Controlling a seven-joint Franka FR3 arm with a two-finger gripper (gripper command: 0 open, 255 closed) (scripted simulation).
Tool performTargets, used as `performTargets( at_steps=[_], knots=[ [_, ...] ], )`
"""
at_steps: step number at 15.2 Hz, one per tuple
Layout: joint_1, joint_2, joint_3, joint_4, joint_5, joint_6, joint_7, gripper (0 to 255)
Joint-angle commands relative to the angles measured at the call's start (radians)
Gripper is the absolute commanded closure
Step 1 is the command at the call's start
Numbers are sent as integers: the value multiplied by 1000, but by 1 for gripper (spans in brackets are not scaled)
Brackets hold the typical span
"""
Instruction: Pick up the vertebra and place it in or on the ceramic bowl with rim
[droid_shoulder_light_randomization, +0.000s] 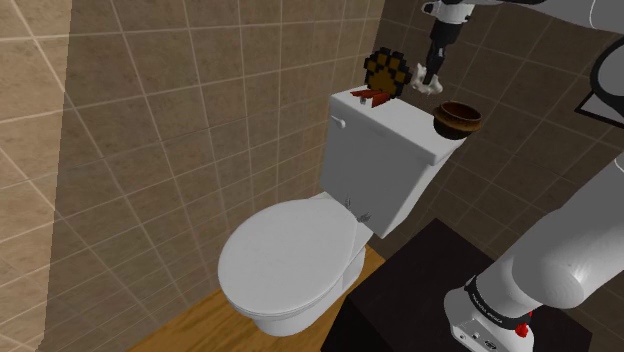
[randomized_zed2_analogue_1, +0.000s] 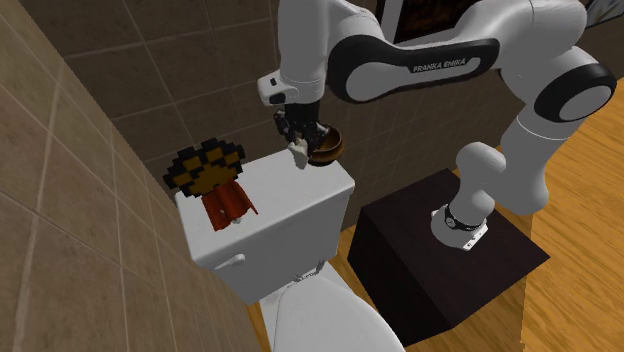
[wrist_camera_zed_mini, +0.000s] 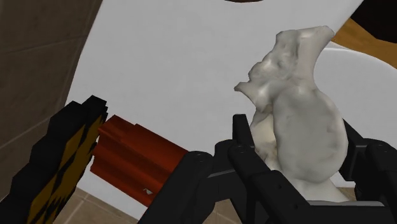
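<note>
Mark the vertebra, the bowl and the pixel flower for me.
vertebra (wrist_camera_zed_mini: 299, 121), wrist view, on its pale rounded body.
bowl (droid_shoulder_light_randomization: 456, 125), shoulder view, on its brown outer wall.
pixel flower (randomized_zed2_analogue_1: 205, 168), second exterior view, on its black-and-yellow head.

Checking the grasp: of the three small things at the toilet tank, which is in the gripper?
The whitish vertebra, clasped by the gripper; the brown bowl and the black-and-orange pixel flower rest on the tank lid.

White toilet (droid_shoulder_light_randomization: 290, 265), blocky orange-and-black flower (droid_shoulder_light_randomization: 388, 72) on its tank (droid_shoulder_light_randomization: 385, 165), tiled wall (droid_shoulder_light_randomization: 150, 100)
</note>
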Motion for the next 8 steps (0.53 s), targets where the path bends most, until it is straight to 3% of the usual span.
performTargets(
  at_steps=[1, 5, 8],
  knots=[
    [-1, 8, -1, 36, 3, -29, -3, 255],
    [-3, 21, -3, 95, 9, -76, -9, 255],
    [-30, -23, -29, 49, -6, -67, -63, 255]
  ],
)
